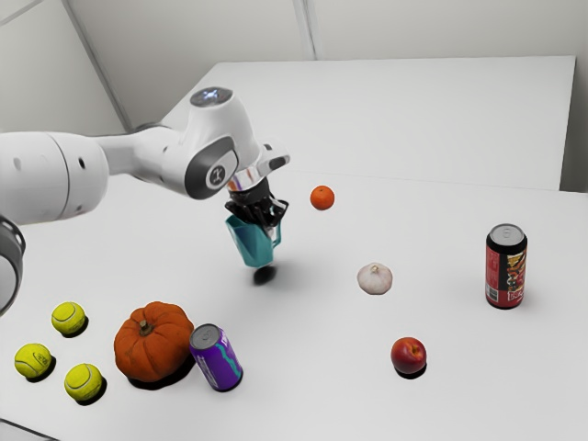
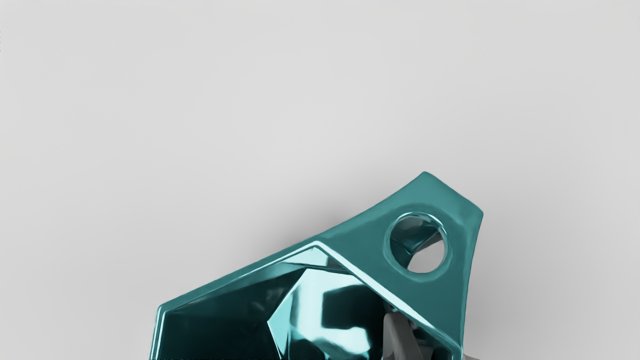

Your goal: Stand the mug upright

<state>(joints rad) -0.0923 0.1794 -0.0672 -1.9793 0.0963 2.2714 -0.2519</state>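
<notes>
The black gripper [image 1: 261, 217] is at the upper part of the teal mug [image 1: 252, 244], above the table. The mug's mouth faces up and its body leans a little, with a dark shadow under its base; it appears to hang just off the surface. In the wrist view the gripper [image 2: 442, 350] pinches the wall of the mug [image 2: 425, 295] beside its handle, one finger [image 2: 399, 337] inside the mouth and the other outside, mostly hidden by the wall. The handle has a round hole.
Around the mug on the white table [image 1: 303, 367] are an orange [image 1: 322, 197], garlic [image 1: 375, 278], an apple [image 1: 409, 356], a red can [image 1: 506, 266], a purple can [image 1: 217, 358], a pumpkin [image 1: 154, 343] and tennis balls [image 1: 84, 381] toward the exterior view's left.
</notes>
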